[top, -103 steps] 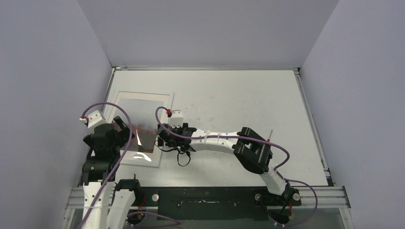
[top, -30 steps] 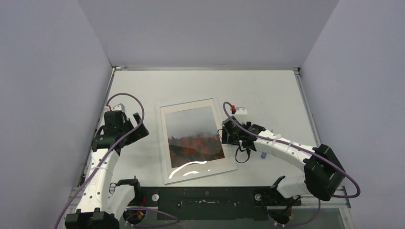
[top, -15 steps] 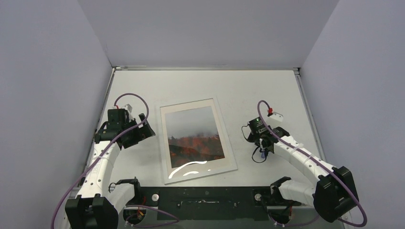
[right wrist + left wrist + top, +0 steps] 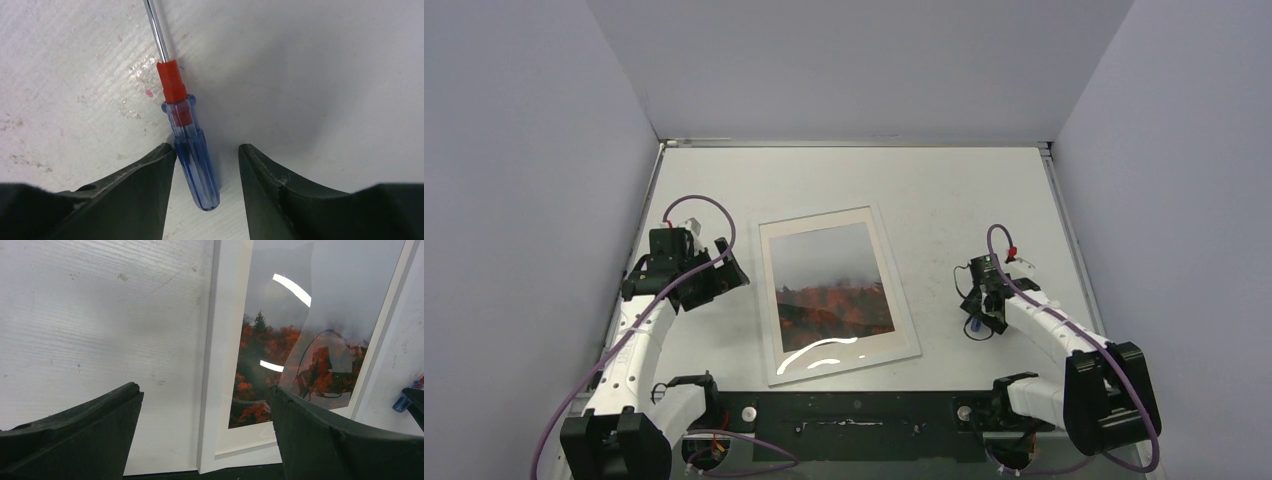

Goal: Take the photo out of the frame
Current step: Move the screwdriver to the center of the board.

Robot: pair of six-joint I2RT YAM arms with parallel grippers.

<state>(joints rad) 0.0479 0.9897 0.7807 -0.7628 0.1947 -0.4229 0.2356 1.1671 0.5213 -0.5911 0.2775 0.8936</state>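
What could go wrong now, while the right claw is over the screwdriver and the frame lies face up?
The screwdriver lies off-centre between the fingers of the right claw, near one of them; closing may roll its round handle away. The frame lies with the photo upward, so the back is probably underneath; a metal tip on the glossy front could scratch it.

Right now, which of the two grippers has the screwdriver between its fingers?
The right gripper: the red-and-blue screwdriver lies between its parted jaws. The left gripper hangs open beside the frame instead.
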